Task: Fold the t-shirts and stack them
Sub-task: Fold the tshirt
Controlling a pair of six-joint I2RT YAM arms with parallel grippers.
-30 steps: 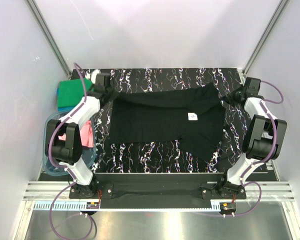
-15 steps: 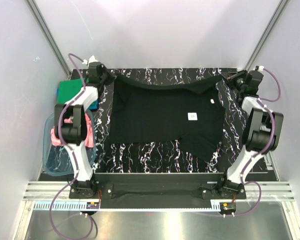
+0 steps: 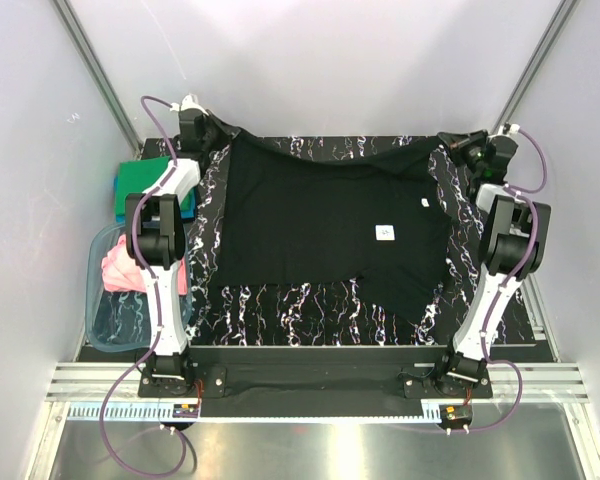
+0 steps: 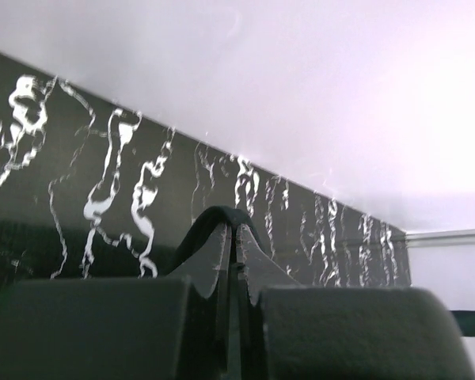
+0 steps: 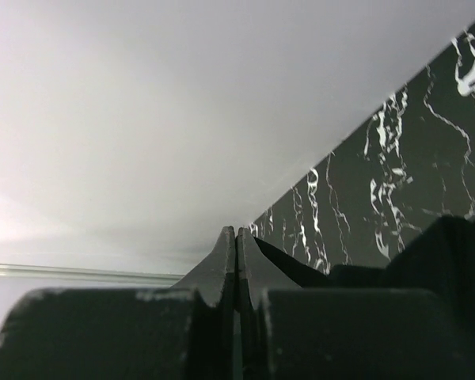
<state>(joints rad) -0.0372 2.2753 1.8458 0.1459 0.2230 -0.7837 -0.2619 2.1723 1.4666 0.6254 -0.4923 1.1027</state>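
Black t-shirt [image 3: 320, 225]: soft matte cloth, spread flat across the table [image 3: 280, 300]. The tabletop is glossy black with white marble veining. The shirt's near hem is uneven and dips lower on the right. A small square white neck label [image 3: 384, 233] sits right of centre. The far edge runs in a shallow sagging curve between my two grippers.

My left gripper [image 3: 216, 137] is clamped on the far-left corner. Wrist view: a fold of black cloth loops over the meeting tips. My right gripper [image 3: 458, 146] is clamped on the far-right corner. Wrist view: jaws pressed together, a black wedge of cloth trailing off to the right.

Both my arms are stretched out to the table's far corners, close to the white back wall [image 3: 330, 70].

Green t-shirt [image 3: 140, 185]: folded flat, left of the table. Pink t-shirt [image 3: 120, 270]: crumpled in the clear blue-tinted tub [image 3: 100, 325], near left.
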